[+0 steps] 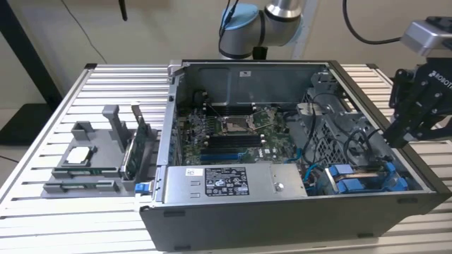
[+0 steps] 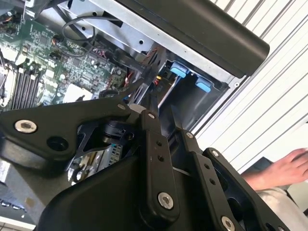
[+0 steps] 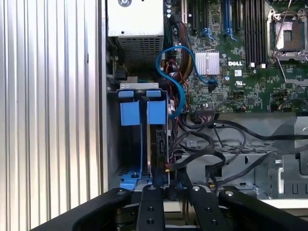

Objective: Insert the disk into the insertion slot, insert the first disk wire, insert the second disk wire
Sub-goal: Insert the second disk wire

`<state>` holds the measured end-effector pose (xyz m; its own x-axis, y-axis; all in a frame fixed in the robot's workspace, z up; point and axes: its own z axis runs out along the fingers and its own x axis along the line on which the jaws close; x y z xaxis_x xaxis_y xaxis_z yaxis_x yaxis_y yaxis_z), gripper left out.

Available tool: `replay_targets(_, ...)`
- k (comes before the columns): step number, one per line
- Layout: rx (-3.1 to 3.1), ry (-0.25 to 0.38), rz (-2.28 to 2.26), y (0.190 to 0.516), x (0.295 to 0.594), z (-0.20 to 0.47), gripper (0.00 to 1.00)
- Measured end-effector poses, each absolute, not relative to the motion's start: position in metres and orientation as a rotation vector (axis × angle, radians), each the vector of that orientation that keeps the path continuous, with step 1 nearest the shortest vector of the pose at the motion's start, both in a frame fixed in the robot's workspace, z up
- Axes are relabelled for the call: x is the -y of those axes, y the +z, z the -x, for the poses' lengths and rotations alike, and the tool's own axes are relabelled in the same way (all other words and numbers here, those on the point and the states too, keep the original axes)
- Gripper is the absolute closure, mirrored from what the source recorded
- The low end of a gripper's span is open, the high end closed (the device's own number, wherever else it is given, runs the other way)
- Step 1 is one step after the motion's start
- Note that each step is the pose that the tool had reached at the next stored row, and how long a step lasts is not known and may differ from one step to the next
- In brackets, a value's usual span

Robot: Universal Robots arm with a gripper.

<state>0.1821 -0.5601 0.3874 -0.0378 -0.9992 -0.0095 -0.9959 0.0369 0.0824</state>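
disk (image 3: 157, 144) sits in insertion slot (image 3: 111, 144); claw (image 3: 171, 190) near its end, apart.

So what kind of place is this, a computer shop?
Probably a robot lab or test bench, not a shop. A robot arm reaches over an open computer case, which sits on a slatted metal table with a grey holder of parts beside it.

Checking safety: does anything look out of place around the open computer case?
Yes. In the second wrist view a person's hand sits by the slatted white table, close to the black gripper. Nothing in the dark grey case looks damaged.
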Motion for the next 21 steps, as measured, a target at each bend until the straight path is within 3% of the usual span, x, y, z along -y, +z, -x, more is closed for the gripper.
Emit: replay_targets(21, 2.22, -0.102, -2.149, 0.387, 0.544, -0.188, 0.74)
